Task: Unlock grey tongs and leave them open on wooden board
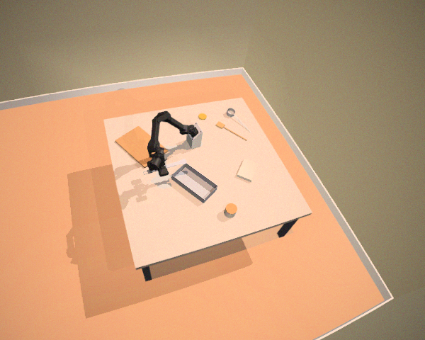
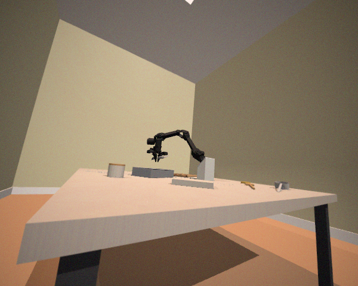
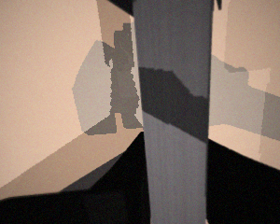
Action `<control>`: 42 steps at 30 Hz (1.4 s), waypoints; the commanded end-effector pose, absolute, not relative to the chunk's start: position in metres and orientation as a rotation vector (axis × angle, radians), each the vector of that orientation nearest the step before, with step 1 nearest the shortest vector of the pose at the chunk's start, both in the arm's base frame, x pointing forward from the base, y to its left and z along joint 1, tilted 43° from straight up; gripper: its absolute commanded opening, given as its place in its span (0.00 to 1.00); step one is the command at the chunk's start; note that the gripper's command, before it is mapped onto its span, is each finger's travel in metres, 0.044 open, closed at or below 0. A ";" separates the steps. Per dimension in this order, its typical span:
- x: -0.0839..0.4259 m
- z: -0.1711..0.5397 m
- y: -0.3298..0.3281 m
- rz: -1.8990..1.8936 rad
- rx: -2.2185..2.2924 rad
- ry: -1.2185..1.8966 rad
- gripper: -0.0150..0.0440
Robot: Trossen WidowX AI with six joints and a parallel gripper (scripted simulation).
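My gripper (image 1: 162, 170) (image 2: 156, 159) (image 3: 163, 137) is shut on the grey tongs (image 1: 176, 163) (image 2: 163, 157) (image 3: 175, 51). It holds them roughly level in the air, above the table between the roasting tin and the board. In the wrist view the tongs run top to bottom between the black fingers; whether their lock is on cannot be told. The dark grey roasting tin (image 1: 188, 190) (image 2: 142, 173) stands on the table, just to the right of the gripper in the top view. The wooden board (image 1: 132, 140) lies flat behind the gripper, partly hidden by the arm.
A grey pedestal (image 1: 194, 142) (image 2: 206, 169) carries the arm. An orange-lidded jar (image 1: 230, 209) (image 2: 116, 170) stands beyond the tin. A pale block (image 1: 245, 170) (image 2: 192, 183), a wooden spatula (image 1: 234, 133), a yellow disc (image 1: 202, 116) and a grey ring-shaped item (image 1: 230, 112) lie farther right.
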State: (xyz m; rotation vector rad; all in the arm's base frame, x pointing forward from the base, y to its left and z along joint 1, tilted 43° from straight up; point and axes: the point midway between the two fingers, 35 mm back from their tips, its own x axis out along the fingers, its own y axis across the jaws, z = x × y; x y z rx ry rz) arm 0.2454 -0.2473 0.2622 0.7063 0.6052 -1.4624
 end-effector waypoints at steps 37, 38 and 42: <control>0.106 0.282 -0.291 -1.638 1.085 0.347 0.00; 0.103 0.282 -0.292 -1.641 1.095 0.341 0.00; 0.088 0.281 -0.295 -1.654 1.138 0.313 0.00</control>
